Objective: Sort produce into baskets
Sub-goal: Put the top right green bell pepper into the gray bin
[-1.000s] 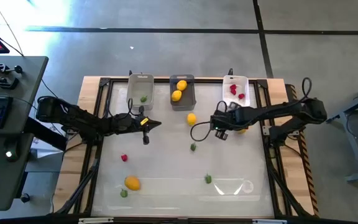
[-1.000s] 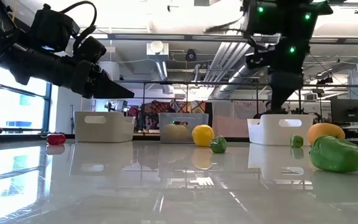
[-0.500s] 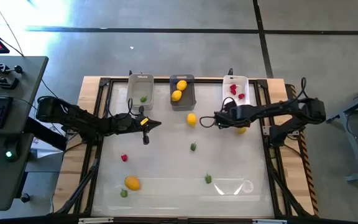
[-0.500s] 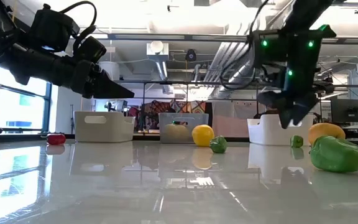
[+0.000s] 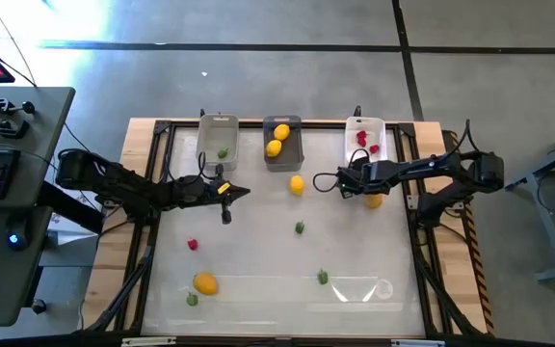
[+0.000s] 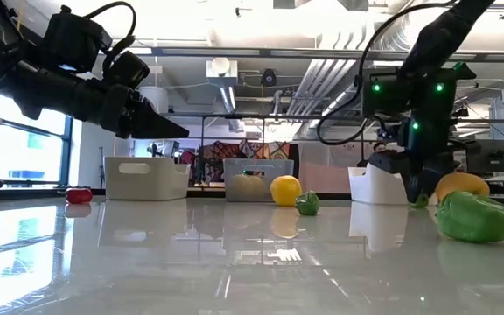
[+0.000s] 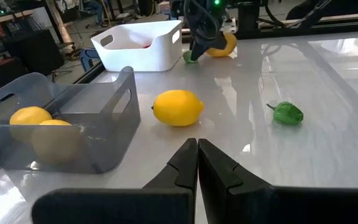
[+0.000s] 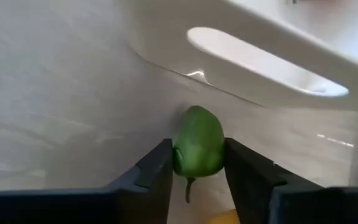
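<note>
Three baskets: clear basket one green piece, grey basket two lemons, white basket red berries. Right gripper clasps green pepper beside white basket; left gripper clenched, empty.

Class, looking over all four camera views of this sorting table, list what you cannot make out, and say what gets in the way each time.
- High view: the green piece the right gripper closes around is hidden under the arm; the right wrist view shows the green piece.
- Low view: the white basket hides its contents behind its wall.
- High view: the bits in the clear basket are too small to identify.
- Left wrist view: the left gripper cuts off the near table.
</note>
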